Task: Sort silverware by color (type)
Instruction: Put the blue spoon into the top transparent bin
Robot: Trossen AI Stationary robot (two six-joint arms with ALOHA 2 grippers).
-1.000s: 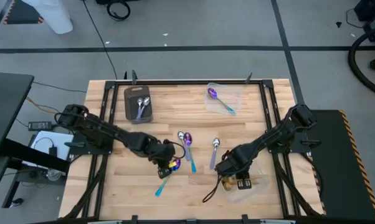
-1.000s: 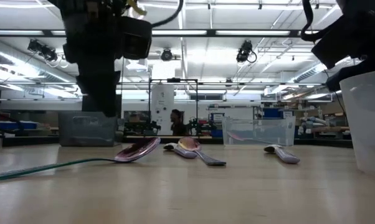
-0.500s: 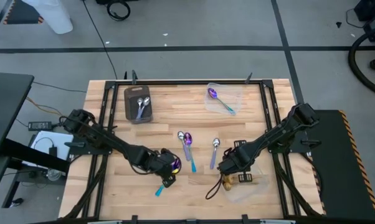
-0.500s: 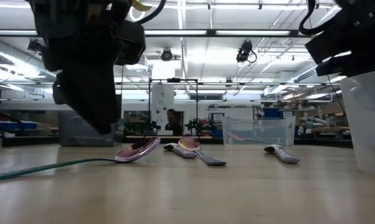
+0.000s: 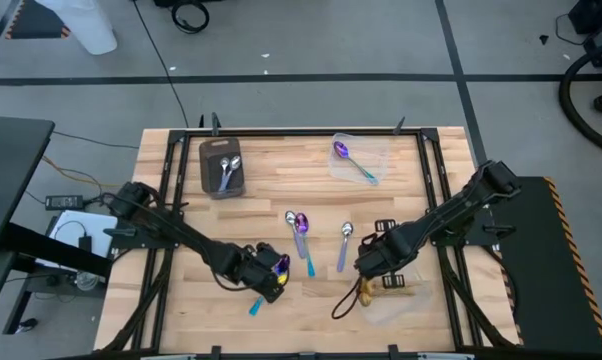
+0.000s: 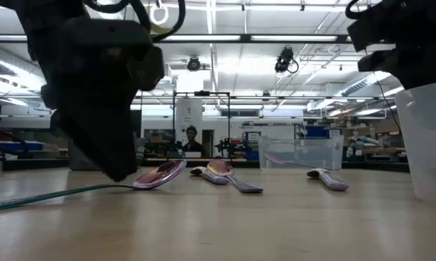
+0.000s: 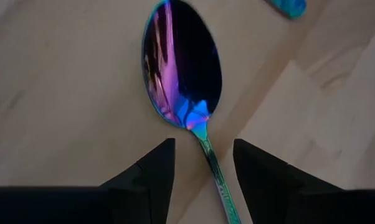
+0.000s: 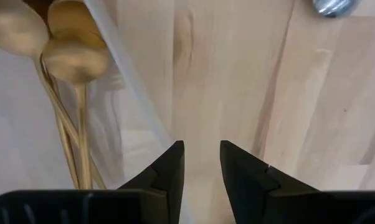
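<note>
An iridescent purple-blue spoon (image 7: pixel 182 62) with a teal handle (image 5: pixel 254 306) lies flat on the table near its front edge. My left gripper (image 7: pixel 202 168) is open low over it, one finger on either side of the spoon's neck without touching it; it also shows in the high view (image 5: pixel 268 276) and the low view (image 6: pixel 116 168). My right gripper (image 8: pixel 200 165) is open at the edge of a clear container (image 5: pixel 393 303) that holds several gold spoons (image 8: pixel 72 53). The container's wall (image 8: pixel 134 81) runs up to one finger. My left gripper touches nothing. My right gripper stands at the clear container's wall (image 8: pixel 166 140); whether a finger touches it I cannot tell.
A silver spoon (image 5: pixel 291 218), a purple spoon (image 5: pixel 303 228) and a spoon with a lavender handle (image 5: pixel 344 246) lie mid-table. A dark grey tray (image 5: pixel 209 152) with silver spoons stands far left. A clear container (image 5: pixel 376 150) with a purple spoon stands at the far edge.
My left gripper has gone toward the table's near edge and down, coming low over the iridescent spoon's neck. My right gripper has risen a little by the clear container. The spoons have stayed where they were.
</note>
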